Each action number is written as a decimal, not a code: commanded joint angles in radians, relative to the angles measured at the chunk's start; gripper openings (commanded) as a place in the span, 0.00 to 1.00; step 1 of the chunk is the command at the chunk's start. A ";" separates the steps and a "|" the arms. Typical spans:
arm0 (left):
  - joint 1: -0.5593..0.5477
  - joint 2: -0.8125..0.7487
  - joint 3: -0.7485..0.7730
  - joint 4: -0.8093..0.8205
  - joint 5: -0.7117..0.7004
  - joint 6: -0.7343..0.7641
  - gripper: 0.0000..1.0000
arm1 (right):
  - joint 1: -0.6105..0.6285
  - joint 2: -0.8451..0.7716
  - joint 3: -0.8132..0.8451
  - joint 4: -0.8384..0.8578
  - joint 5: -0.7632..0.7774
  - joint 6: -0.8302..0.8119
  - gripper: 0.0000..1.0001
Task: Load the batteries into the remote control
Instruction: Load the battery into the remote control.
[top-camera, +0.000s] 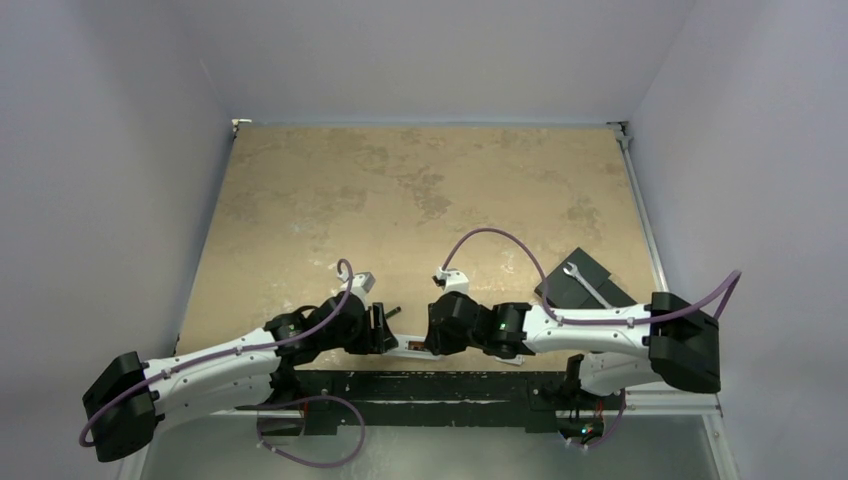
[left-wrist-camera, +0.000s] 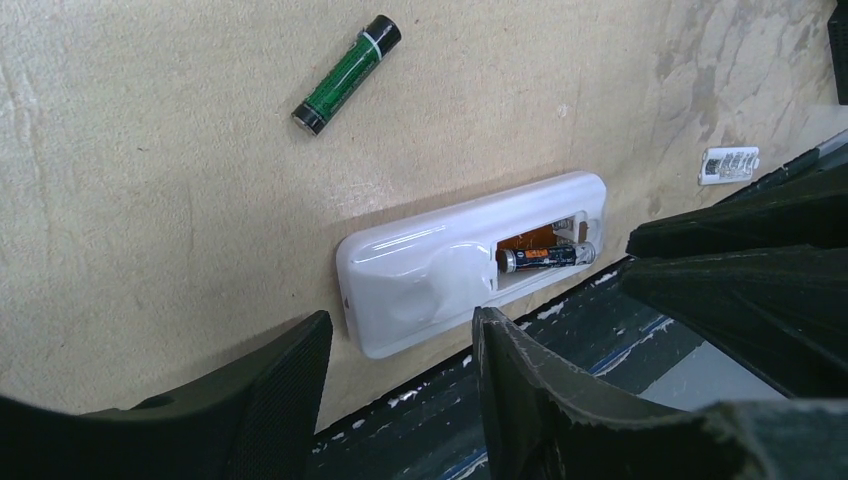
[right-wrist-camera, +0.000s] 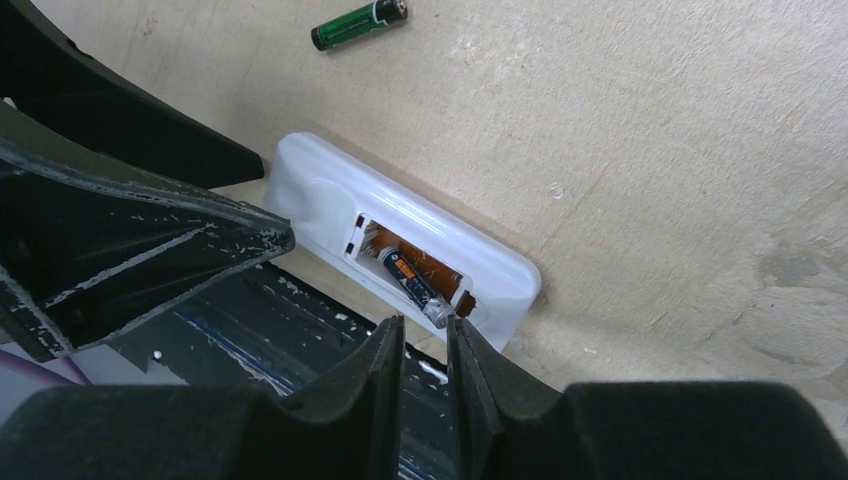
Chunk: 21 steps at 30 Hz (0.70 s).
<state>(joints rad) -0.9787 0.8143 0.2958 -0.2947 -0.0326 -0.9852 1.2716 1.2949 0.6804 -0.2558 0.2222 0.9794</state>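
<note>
The white remote control (left-wrist-camera: 430, 270) lies back-up at the table's near edge, its compartment open. One dark, orange-labelled battery (left-wrist-camera: 545, 257) rests slanted in the compartment (right-wrist-camera: 415, 278). A second battery (left-wrist-camera: 347, 73), green and black, lies loose on the table beyond the remote (right-wrist-camera: 358, 24). My left gripper (left-wrist-camera: 400, 365) is open, its fingers straddling the remote's closed end. My right gripper (right-wrist-camera: 425, 335) has its jaws a narrow slot apart with nothing between them, the tips right at the seated battery's metal end. In the top view both grippers (top-camera: 392, 335) (top-camera: 428, 340) meet over the remote (top-camera: 410, 348).
A small white cover piece (left-wrist-camera: 729, 164) lies on the table past the remote's open end. A black box (top-camera: 585, 280) with a silver wrench on it sits at the right. A dark scuffed strip (top-camera: 440, 385) runs along the near edge.
</note>
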 joint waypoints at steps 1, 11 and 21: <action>-0.006 0.002 -0.011 0.044 0.011 -0.006 0.53 | 0.002 0.015 0.002 0.031 0.012 0.021 0.28; -0.006 -0.006 -0.014 0.048 0.017 -0.008 0.48 | 0.002 0.036 0.007 0.038 -0.003 0.021 0.26; -0.006 -0.004 -0.016 0.049 0.017 -0.006 0.46 | 0.002 0.049 0.011 0.035 -0.010 0.018 0.23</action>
<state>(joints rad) -0.9787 0.8150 0.2836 -0.2832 -0.0219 -0.9855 1.2716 1.3376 0.6804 -0.2417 0.2138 0.9840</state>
